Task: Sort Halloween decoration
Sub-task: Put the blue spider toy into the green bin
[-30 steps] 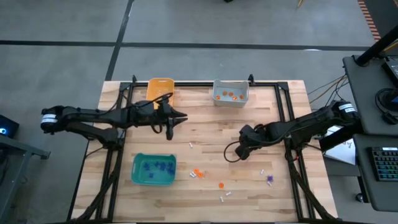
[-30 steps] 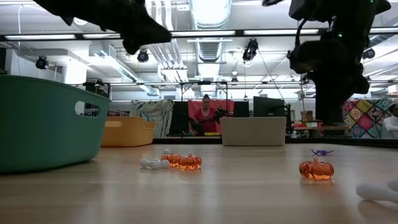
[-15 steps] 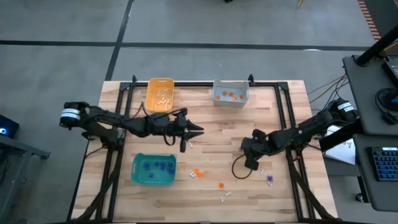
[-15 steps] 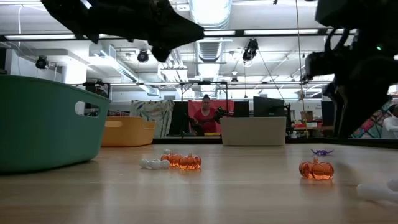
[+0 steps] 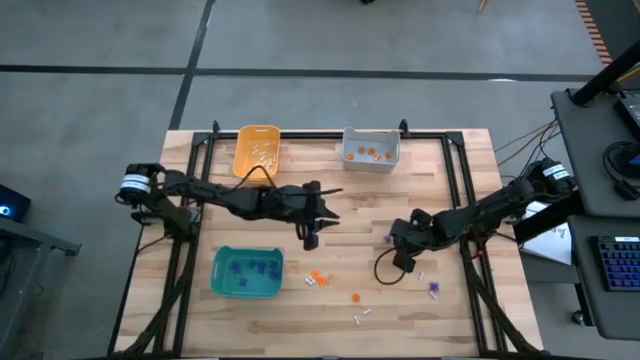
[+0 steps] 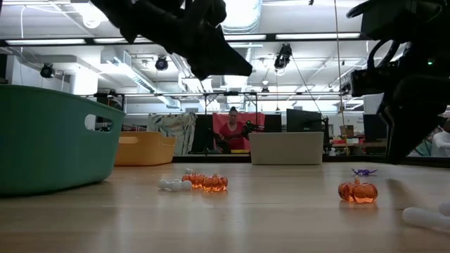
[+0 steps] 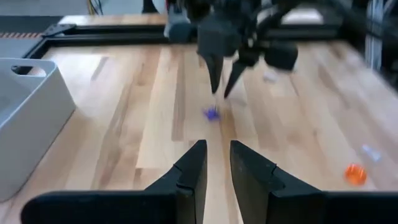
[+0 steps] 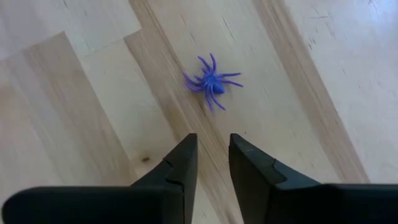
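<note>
Moved: over the last second the left arm has reached from near the yellow bin towards mid-table, and the right arm has only dipped a little.
Left tool (image 5: pixel 312 237): near the table centre, fingers a narrow gap apart, holding nothing.
Right tool (image 5: pixel 396 238): just towards 3 o'clock of centre, pointing mostly down at the table; fingers slightly parted, empty.
Purple spider (image 8: pixel 211 81): flat on the wooden table (image 5: pixel 440 180), just ahead of the right tool's tips, between the two tools.
Sorted so far: purple pieces in the teal bin (image 5: pixel 219 279) at 7 o'clock; white pieces in the yellow bin (image 5: pixel 243 140) at 11 o'clock; orange pumpkins in the grey bin (image 5: pixel 350 158) at 12 o'clock.
Still loose: orange pumpkins (image 5: pixel 318 277) and white pieces (image 5: pixel 362 317) around 6 o'clock; another purple piece (image 5: pixel 433 288) at 5 o'clock.
Risk, collision: the left tool points towards the right one with only the spider between, so both closing in could knock tips together.
Risk, missed grip: the spider is tiny and thin-legged; the narrow gap may press a leg and flick it away.
Risk, wrong bin: a slipped piece could land beside the teal bin.
</note>
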Robot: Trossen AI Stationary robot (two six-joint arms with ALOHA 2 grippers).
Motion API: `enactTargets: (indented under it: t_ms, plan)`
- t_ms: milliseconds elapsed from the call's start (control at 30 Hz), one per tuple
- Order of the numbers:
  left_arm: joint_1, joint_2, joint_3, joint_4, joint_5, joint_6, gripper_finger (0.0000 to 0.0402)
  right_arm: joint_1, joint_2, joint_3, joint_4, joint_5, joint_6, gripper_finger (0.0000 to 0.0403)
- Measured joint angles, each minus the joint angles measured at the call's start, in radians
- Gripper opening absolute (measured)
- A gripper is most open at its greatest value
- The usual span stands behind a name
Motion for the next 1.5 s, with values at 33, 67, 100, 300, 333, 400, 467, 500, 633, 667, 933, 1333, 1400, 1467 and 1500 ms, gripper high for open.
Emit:
enactTargets:
  t_ms: [33,67,100,300,333,400,467,500,633,667,933,1333,1400,1467,1500]
  plan:
    - [0.0,0.0,0.014,-0.034,0.001,0.026,0.0052,0.0,0.0,0.0,0.0,0.0,-0.001,0.0079]
    - [0.0,-0.001,0.024,-0.065,0.007,0.054,0.0052,0.0,0.0,0.0,0.0,0.0,-0.001,0.0078]
    - [0.0,-0.003,0.031,-0.094,0.023,0.082,0.0052,0.0,0.0,0.0,0.0,0.0,-0.001,0.0077]
    - [0.0,-0.016,0.048,-0.15,0.079,0.125,0.0052,0.0,0.0,0.0,0.009,0.0,0.045,0.0076]
    - [0.0,-0.016,0.051,-0.151,0.079,0.12,0.0052,0.0,0.0,0.0,0.011,0.0,0.053,0.0078]
    - [0.0,-0.016,0.054,-0.149,0.079,0.118,0.0052,0.0,0.0,0.0,0.017,0.0,0.06,0.0081]
    - [0.0,-0.016,0.054,-0.131,0.079,0.116,0.0052,0.0,0.0,0.0,0.032,0.0,0.053,0.0083]
    - [0.0,-0.016,0.054,-0.116,0.079,0.116,0.0052,0.0,0.0,0.0,0.039,0.0,0.042,0.0084]
    - [0.001,-0.016,0.053,-0.081,0.078,0.117,0.0052,0.0,0.0,0.0,0.05,0.0,0.015,0.0086]
    - [0.002,-0.015,0.052,-0.069,0.077,0.118,0.0052,0.0,0.0,0.0,0.058,0.003,0.012,0.0086]
    - [0.01,0.006,0.051,0.013,0.068,0.119,0.0052,0.0,0.0,0.0,0.084,0.006,0.067,0.0072]
    - [0.012,0.239,0.124,0.092,0.069,0.1,0.0052,0.0,0.0,-0.001,0.082,-0.001,0.184,0.0073]
    - [0.013,0.259,0.145,0.069,0.069,0.112,0.0051,0.0,0.0,-0.001,0.082,-0.004,0.202,0.0076]
    - [0.013,0.275,0.163,0.054,0.069,0.119,0.0051,0.0,0.0,-0.001,0.081,-0.019,0.226,0.008]
    - [0.014,0.281,0.169,0.054,0.069,0.12,0.005,0.0,0.0,-0.001,0.078,-0.03,0.236,0.0081]
